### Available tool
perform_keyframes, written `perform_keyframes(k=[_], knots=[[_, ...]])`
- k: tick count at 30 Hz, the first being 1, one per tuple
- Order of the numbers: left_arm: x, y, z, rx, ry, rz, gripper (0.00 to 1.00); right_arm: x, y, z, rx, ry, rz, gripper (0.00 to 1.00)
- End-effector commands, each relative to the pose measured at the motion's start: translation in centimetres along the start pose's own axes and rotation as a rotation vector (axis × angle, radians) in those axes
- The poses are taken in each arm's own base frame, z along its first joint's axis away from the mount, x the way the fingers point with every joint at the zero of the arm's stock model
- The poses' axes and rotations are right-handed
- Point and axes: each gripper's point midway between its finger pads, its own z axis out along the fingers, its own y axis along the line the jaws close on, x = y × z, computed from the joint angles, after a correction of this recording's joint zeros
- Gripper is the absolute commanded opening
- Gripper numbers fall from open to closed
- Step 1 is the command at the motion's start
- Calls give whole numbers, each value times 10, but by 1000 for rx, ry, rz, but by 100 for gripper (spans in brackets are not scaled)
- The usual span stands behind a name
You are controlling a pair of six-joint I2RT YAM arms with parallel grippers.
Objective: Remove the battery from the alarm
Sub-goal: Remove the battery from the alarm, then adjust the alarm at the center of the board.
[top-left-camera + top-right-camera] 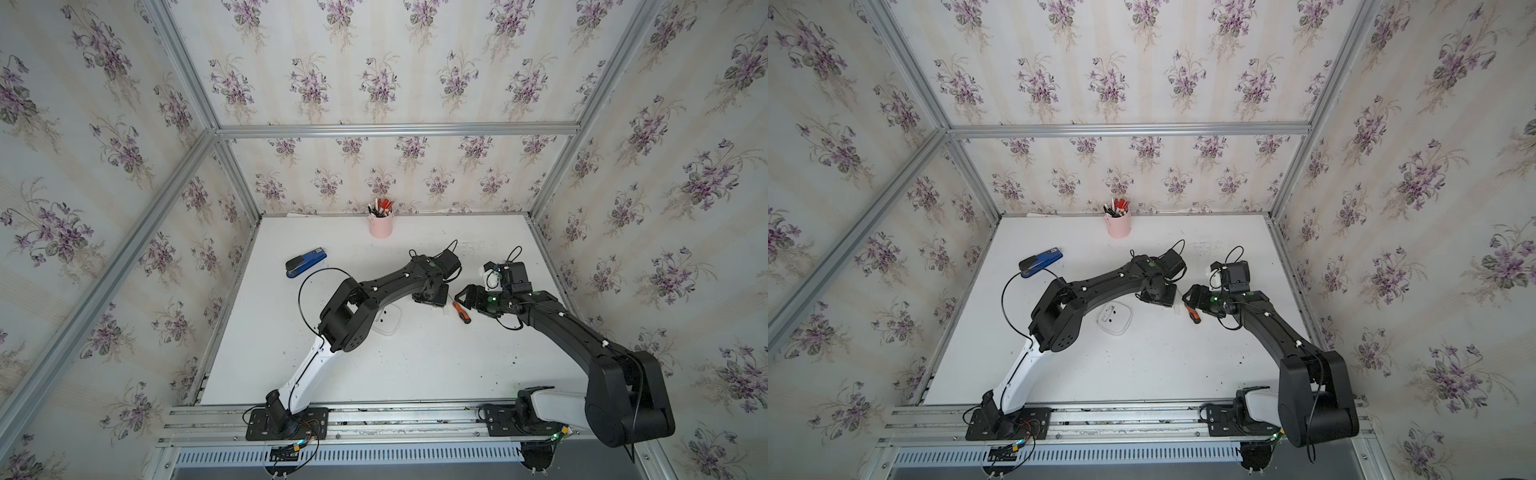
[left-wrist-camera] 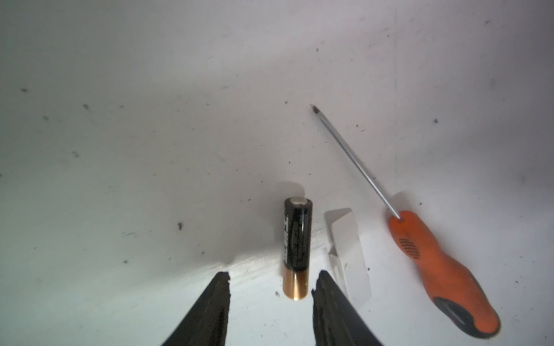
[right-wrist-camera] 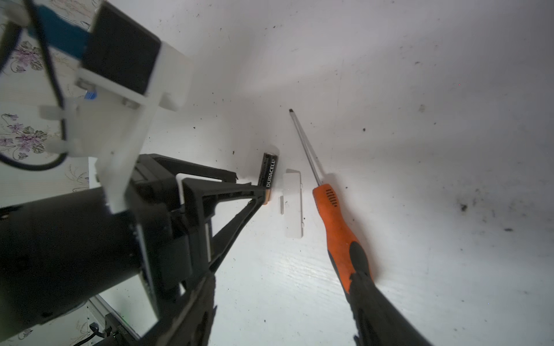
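Battery [image 2: 295, 248] between jaws of left claw [image 2: 271, 274]

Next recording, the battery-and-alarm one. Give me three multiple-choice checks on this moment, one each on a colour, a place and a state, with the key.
1. The screwdriver handle is:
A. blue
B. orange with a dark end
C. all white

2. The battery lies:
A. on the table, beside the white cover
B. on top of that cover
C. across the screwdriver's handle

3. The left gripper is:
A. shut on the battery
B. shut on the screwdriver
C. open, with the battery lying loose between its fingers

Key:
1 B: both wrist views show orange with a dark grey butt.
2 A: it lies flat on the table, with a gap to the cover.
3 C: the fingers stand apart, and bare table shows beside the battery.
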Motion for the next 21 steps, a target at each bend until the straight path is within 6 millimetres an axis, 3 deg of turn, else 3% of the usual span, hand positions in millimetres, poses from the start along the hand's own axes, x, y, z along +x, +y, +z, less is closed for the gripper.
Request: perform_keyframes(k=[1,4,6,8,11,13,17,20,21], knots=[[-12,8,-26,-29,-65,-4,53,-2,4,-2,-15,-7,-5,74],[-17,13,-52,-22,-97,-18,54,-2,7,-3,-25,-7,4,74],[-21,19,-74,-6,-119,-28,62,-1,9,-3,-45,-1,11,74],[-21,30,-95,-4,-129,-41,64,0,14,-2,-71,7,22,73],[-13,65,-120,-25,-122,-96,65,7,30,1,-114,24,8,72],[-4,99,-133,-71,-123,-133,64,15,47,8,-137,52,-6,71],[15,161,-127,-124,-86,-228,59,38,72,26,-167,120,4,66],[21,186,-113,-136,-64,-245,56,48,84,38,-166,133,39,61],[21,189,-107,-134,-52,-232,50,51,85,42,-154,142,57,58]])
